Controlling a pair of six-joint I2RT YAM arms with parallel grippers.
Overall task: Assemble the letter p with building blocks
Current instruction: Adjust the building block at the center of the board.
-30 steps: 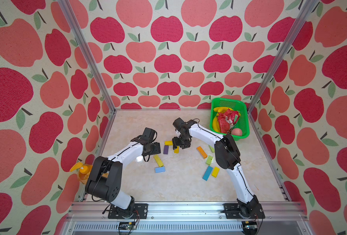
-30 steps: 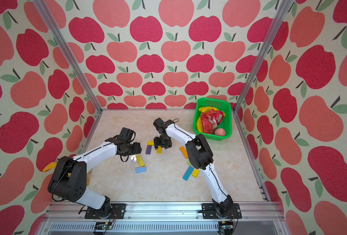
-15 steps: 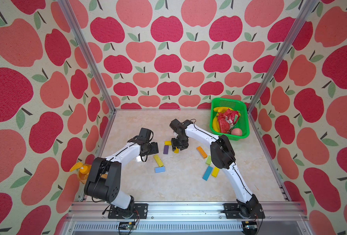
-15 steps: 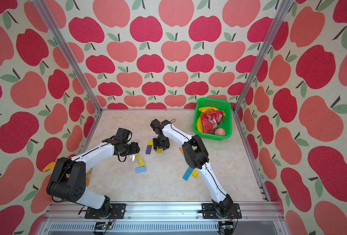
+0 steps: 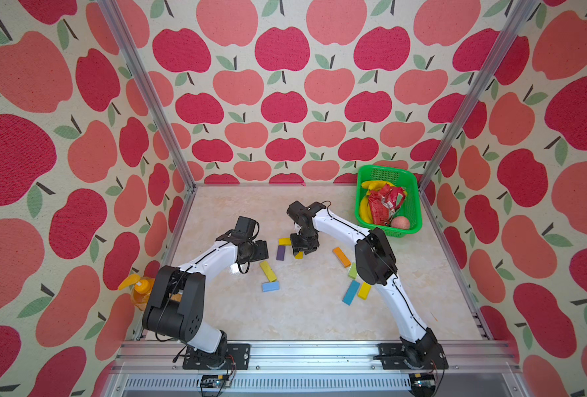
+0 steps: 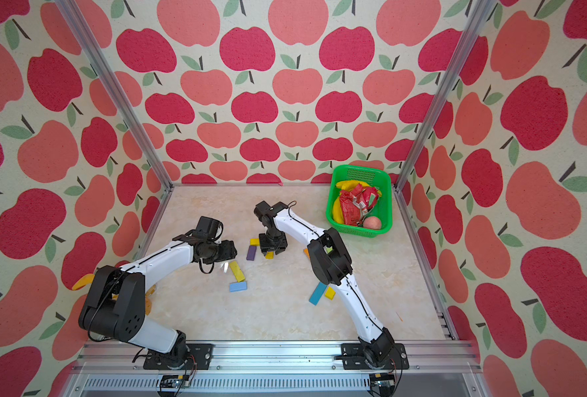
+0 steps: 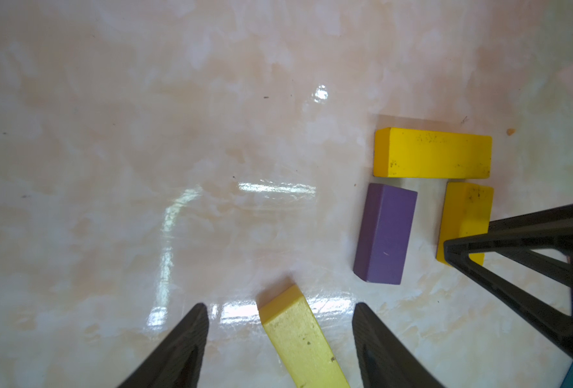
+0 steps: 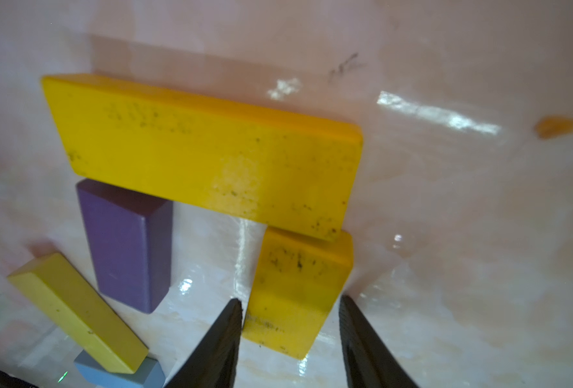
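Note:
Three building blocks form part of the letter p: a long yellow block (image 8: 204, 147) across the top, a purple block (image 8: 127, 242) under one end and a short yellow block (image 8: 298, 278) under the other. My right gripper (image 8: 290, 299) is open astride the short yellow block; one finger touches its corner and the other stands just clear. My left gripper (image 7: 280, 305) hangs open over the end of a pale yellow long block (image 7: 298, 339), with a gap on each side. A light blue block (image 5: 270, 286) lies just in front of it.
Orange (image 5: 341, 256), light green (image 5: 353, 271), blue (image 5: 350, 292) and yellow (image 5: 364, 290) blocks lie scattered beside the right arm's elbow. A green basket (image 5: 388, 172) with bananas, a red packet and a peach stands at the back right corner. Apple-patterned walls close three sides.
My right gripper's jaws have narrowed around the short yellow block. The left arm has barely shifted and its jaws stay equally wide.

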